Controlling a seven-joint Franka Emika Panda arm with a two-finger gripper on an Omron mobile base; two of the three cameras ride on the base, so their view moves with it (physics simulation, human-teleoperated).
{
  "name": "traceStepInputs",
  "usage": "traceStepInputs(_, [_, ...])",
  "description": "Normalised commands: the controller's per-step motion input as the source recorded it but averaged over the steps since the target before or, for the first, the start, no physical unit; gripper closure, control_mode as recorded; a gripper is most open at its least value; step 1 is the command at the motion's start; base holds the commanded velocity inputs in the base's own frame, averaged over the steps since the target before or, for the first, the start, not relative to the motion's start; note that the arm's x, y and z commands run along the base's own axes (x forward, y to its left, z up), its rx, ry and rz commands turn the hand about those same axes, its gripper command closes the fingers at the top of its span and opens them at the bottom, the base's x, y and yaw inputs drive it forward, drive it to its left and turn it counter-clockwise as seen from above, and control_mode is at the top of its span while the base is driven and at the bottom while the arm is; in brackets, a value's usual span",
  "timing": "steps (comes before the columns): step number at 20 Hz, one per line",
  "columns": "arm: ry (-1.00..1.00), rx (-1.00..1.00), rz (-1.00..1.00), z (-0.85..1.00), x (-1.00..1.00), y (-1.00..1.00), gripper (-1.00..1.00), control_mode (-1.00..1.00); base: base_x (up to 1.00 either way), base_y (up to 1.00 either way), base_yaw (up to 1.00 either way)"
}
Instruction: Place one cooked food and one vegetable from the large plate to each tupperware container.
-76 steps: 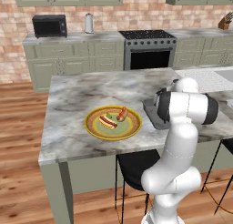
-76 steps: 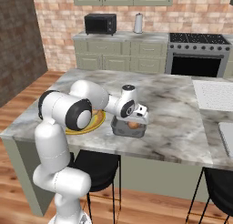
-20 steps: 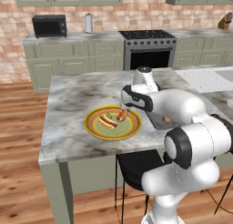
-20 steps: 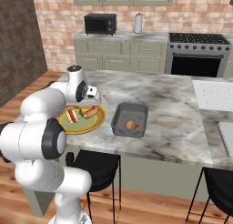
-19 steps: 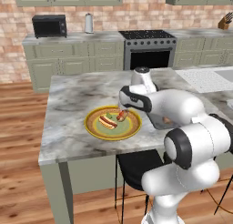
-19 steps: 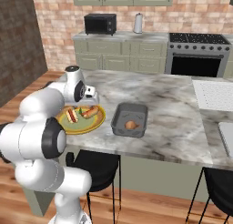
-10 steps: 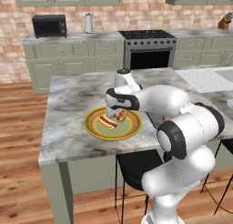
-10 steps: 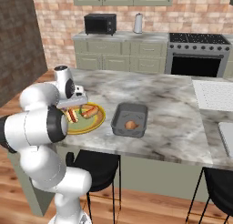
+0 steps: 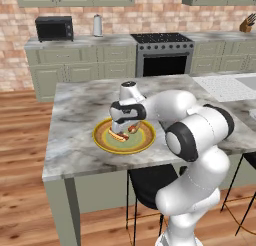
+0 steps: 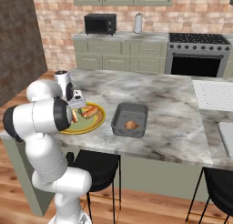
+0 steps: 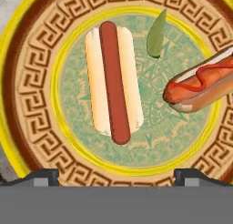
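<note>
Plate, large (image 9: 102, 140): round, yellow-orange rim, brown key-pattern ring, pale green centre; sits on the marble island counter (image 9: 80, 110) near its front edge.

Gripper (image 9: 121, 132): directly above the plate, pointing down at it, jaws spread wide with nothing between them; both fingertips (image 11: 43, 175) hang clear of the food in the hand view.

Contents of plate, nearest the gripper first:
- plain hot dog (image 11: 113, 82), sausage in a pale bun, lying on the green centre between the fingertips' line and the far rim.
- small green vegetable piece (image 11: 156, 34), leaf-shaped, just beside the plain hot dog, not touching it.
- second hot dog (image 11: 202, 84) with a red sauce line, lying across the green centre toward the brown ring.

Tupperware container, dark grey (image 10: 139, 111): rectangular tray on the counter just beside the plate; holds one small orange-brown item (image 10: 131, 125).

Background: stove (image 9: 162, 52), microwave (image 9: 54, 28).
</note>
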Motion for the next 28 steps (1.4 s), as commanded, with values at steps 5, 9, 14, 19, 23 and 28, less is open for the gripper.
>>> traceStepInputs(5, [0.00,0.00,0.00,-0.34,0.00,0.09,-1.00,-1.00,0.00,0.00,0.00])
traceStepInputs(9, [0.04,0.00,0.00,-0.22,0.14,0.14,-1.00,-1.00,0.00,0.00,0.00])
traceStepInputs(14, [0.06,0.00,0.00,-0.16,0.34,0.11,-1.00,-1.00,0.00,0.00,0.00])
traceStepInputs(19, [0.00,0.00,0.00,-0.08,0.33,0.03,-1.00,-1.00,0.00,0.00,0.00])
traceStepInputs(23, [0.00,0.00,0.00,-0.14,0.21,0.01,-1.00,-1.00,0.00,0.00,0.00])
traceStepInputs(28, [0.00,0.00,0.00,-0.31,0.04,0.00,-1.00,-1.00,0.00,0.00,0.00])
